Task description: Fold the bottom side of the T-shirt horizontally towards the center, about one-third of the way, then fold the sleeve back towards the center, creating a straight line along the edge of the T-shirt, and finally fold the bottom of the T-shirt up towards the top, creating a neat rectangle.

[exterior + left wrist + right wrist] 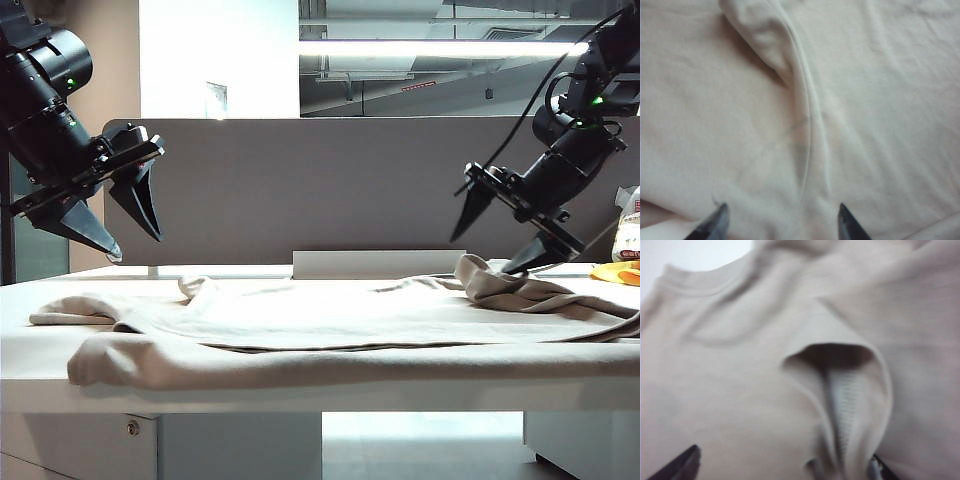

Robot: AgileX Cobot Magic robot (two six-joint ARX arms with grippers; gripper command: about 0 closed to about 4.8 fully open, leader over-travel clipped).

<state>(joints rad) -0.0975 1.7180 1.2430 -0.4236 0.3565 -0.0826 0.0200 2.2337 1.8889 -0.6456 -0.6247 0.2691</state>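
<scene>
The T-shirt (330, 320) lay spread across the white table (300, 392), nearly as wide as it, with its near fold hanging at the front edge. The left gripper (128, 235) hung clear above the cloth at about 9 o'clock in the exterior view, fingers parted about halfway and holding nothing; it looked parked there so the other arm could work. The right gripper (492, 248) stood at about 3 o'clock, jaws spread wide, its lower finger down at a raised bunch of cloth (490, 275). Whether that finger touched the fabric could not be told. By my reading the bunch was a sleeve set back toward the center.

Only the exterior view showed both arms and most of the garment. The right wrist view alone showed a sleeve opening (840, 357) gaping, ribbed lining visible inside, with the neckline (695, 287) beyond, and the right gripper's (785, 465) tips wide apart, no cloth pinched between them. The left wrist view alone showed a long ridge fold (807, 125) between the left gripper's (780, 222) tips.
</scene>
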